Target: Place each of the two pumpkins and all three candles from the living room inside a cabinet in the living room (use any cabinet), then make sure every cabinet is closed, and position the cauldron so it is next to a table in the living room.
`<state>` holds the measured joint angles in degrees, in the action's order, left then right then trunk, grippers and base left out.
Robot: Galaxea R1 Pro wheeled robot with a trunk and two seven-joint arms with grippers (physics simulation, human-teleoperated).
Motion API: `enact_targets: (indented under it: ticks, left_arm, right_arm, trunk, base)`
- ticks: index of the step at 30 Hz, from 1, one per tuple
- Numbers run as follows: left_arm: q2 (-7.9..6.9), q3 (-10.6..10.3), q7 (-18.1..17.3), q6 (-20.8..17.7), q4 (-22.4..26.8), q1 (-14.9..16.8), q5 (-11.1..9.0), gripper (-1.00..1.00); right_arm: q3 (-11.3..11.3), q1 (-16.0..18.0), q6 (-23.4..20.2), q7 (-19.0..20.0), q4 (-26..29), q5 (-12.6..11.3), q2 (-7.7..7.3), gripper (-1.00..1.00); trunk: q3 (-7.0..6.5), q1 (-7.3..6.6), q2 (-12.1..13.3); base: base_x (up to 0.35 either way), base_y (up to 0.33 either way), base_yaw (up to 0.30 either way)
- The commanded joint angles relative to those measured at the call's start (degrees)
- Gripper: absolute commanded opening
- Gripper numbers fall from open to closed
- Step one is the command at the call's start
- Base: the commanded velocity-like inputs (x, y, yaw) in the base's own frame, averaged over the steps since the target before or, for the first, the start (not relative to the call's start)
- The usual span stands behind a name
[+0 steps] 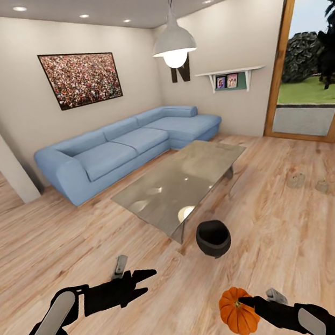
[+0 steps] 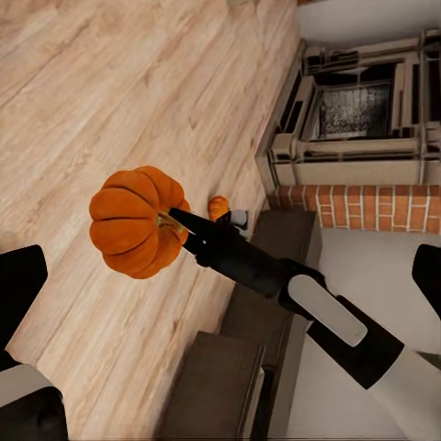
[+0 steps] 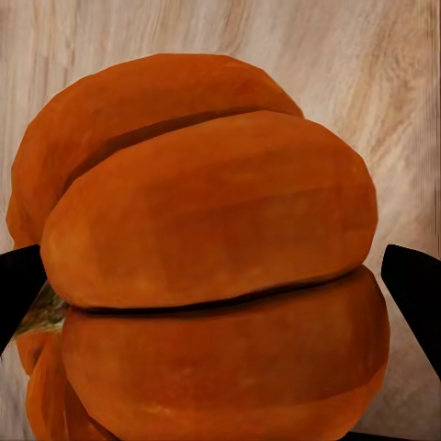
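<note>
While the right gripper (image 1: 246, 302) clenched a pumpkin (image 1: 237, 311) above the wood floor (image 1: 311, 241), the left gripper (image 1: 145, 281) hung released, jaws apart. Black cauldron (image 1: 213, 238) sat on the floor just beside the glass coffee table (image 1: 181, 181), blue sofa (image 1: 126, 147) behind. Second pumpkin (image 2: 218, 208) lay by the dark cabinet (image 2: 276, 303) near the fireplace (image 2: 358, 119). Letter "N" (image 1: 180, 70) on the wall.

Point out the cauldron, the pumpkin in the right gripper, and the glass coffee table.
cauldron (image 1: 213, 239): head view, on its black belly below the rim.
pumpkin (image 1: 237, 313): head view, on its orange ribbed side.
right gripper (image 1: 245, 301): head view, fingertips against the pumpkin.
glass coffee table (image 1: 190, 172): head view, bare part of its top.
</note>
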<state>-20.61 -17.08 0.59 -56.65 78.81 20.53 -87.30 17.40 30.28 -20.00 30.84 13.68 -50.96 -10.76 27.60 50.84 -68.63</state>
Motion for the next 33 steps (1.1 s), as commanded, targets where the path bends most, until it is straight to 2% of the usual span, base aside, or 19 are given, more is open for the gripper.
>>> enact_targets:
  ticks: [1,16,33]
  left_arm:
    - [-0.05,-0.06,0.05,-0.07,0.03,0.03,-0.11,1.00]
    - [0.03,-0.06,0.11,-0.04,-0.11,0.03,-0.11,1.00]
    - [0.04,-0.06,0.11,-0.05,-0.16,0.03,-0.10,1.00]
  right_arm:
    - [0.19,0.04,-0.30,-0.08,0.03,-0.45,-0.02,-1.00]
    - [0.18,0.04,-0.30,-0.36,0.03,-0.37,-0.18,-1.00]
    - [0.09,0.04,-0.38,-0.54,-0.02,-0.37,-0.40,-1.00]
  trunk:
    - [0.06,0.00,-0.04]
    - [0.01,0.00,-0.04]
    - [-0.90,0.00,-0.04]
  base:
    - [0.000,0.000,-0.266]
    - [0.000,0.000,-0.275]
    - [0.000,0.000,-0.202]
